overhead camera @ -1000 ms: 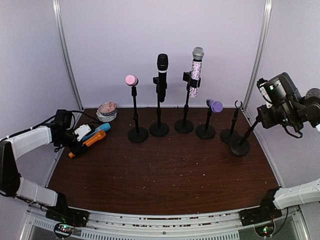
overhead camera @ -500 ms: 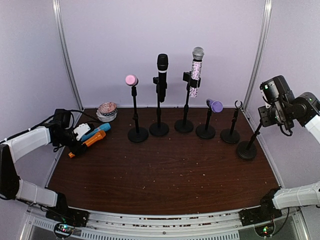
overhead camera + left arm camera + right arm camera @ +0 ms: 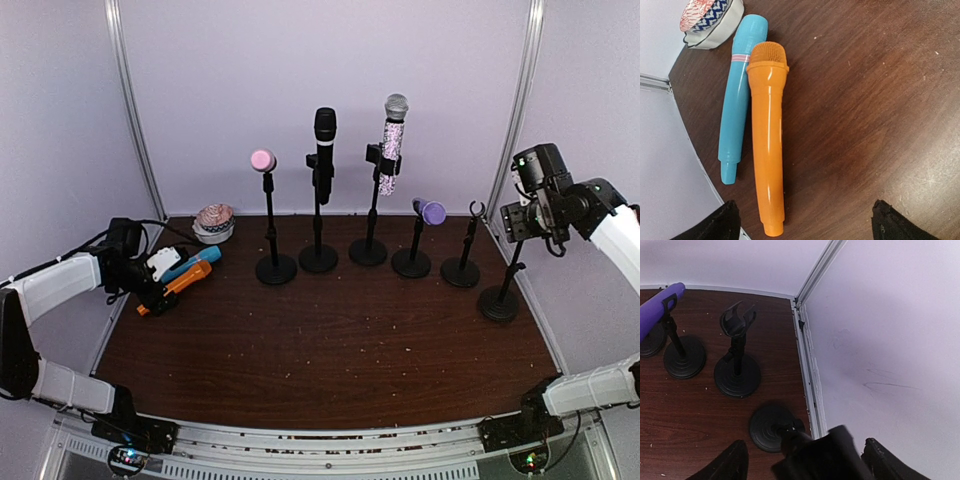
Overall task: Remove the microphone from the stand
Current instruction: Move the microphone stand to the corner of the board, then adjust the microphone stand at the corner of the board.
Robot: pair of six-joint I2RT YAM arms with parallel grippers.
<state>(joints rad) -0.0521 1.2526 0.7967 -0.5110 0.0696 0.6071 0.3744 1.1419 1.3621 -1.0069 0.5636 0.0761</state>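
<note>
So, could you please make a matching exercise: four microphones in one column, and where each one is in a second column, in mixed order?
Things:
1. orange microphone
2. black microphone
3. purple microphone
4. glitter microphone

Places:
A. upright on the stand just left of the glitter one
B. lying flat beside the blue microphone
C. on the tallest stand, silver head up
D. tilted on a short stand

Pairs: 1-B, 2-A, 3-D, 4-C

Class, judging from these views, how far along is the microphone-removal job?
Done: the orange plastic microphone and blue one lie on the brown table, and two black stands are bare. In hand: the right gripper is at one bare stand. Left: pink, black, glittery and purple microphones remain mounted.
</note>
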